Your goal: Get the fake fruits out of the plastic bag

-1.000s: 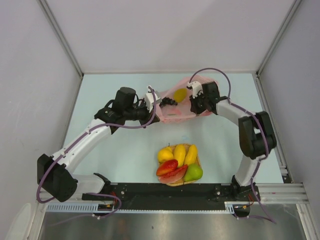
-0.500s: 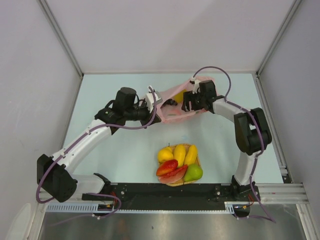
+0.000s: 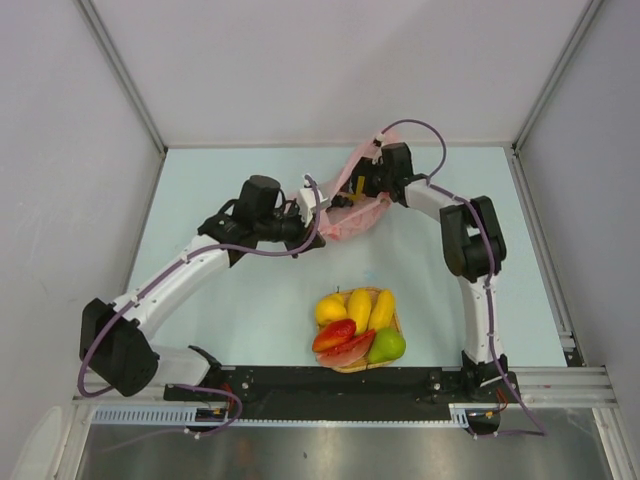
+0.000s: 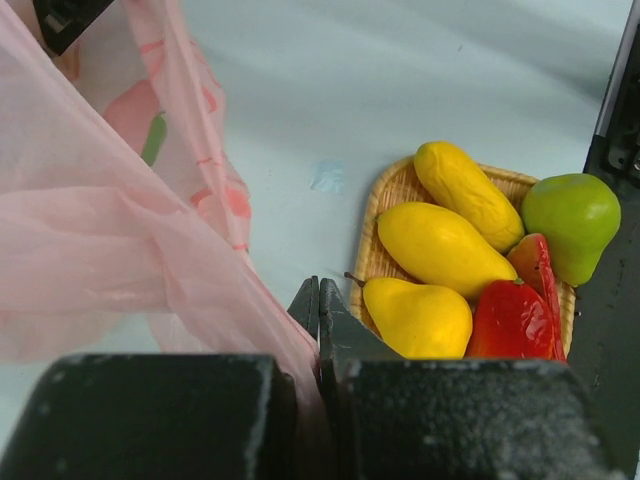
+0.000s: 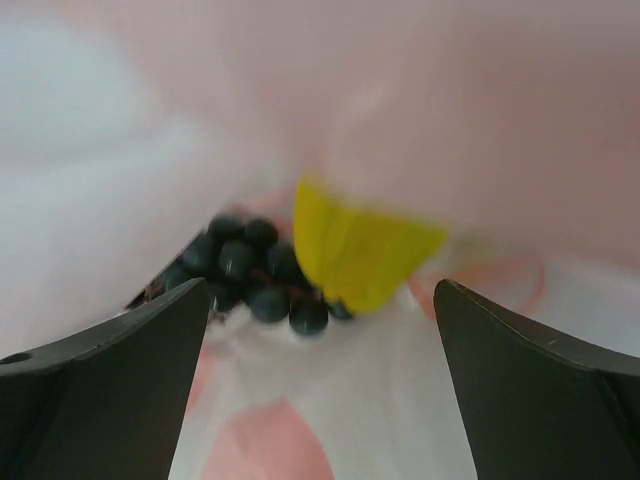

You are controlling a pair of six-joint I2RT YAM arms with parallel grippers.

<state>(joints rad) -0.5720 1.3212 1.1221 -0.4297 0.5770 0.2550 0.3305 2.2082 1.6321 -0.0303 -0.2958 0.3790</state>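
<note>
While left gripper (image 4: 318, 300) pinches near edge of pink plastic bag (image 4: 120, 250), jaws tight on film, right gripper (image 5: 322, 290) sits inside bag mouth, fingers spread wide, empty.

Grape bunch (image 5: 245, 270) and yellow fruit (image 5: 360, 250) (lemon, probably; blurred) lie straight ahead of right fingers, deep in fold, touching; grapes left, yellow right in wrist view. Yellow fruit's long axis unclear.

Right arm nearer, and only free one.

Bag on pale blue table (image 3: 430, 300), far centre; film crowds fingers. Woven tray (image 4: 385, 195) of fruits near, well apart.
</note>
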